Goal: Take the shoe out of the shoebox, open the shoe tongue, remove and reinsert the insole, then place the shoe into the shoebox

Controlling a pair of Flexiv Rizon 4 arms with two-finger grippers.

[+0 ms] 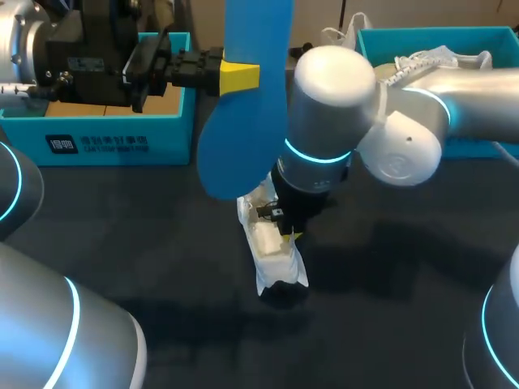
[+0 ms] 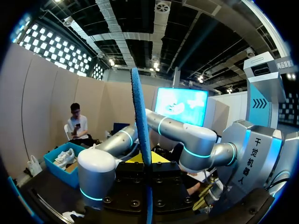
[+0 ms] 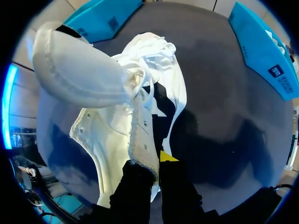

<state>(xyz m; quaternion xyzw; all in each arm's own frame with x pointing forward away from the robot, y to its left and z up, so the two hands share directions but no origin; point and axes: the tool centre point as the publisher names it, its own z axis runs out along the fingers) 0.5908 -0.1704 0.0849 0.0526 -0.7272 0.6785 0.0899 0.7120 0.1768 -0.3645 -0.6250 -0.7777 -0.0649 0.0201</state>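
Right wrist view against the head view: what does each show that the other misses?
Only the right wrist view: what looks like the lifted tongue, and the right gripper pinching the eyelet edge of the white shoe. Only the head view: the blue insole held upright in the left gripper, above the table. Both: the shoe lying on the dark table with the right gripper on it, and two blue shoeboxes.
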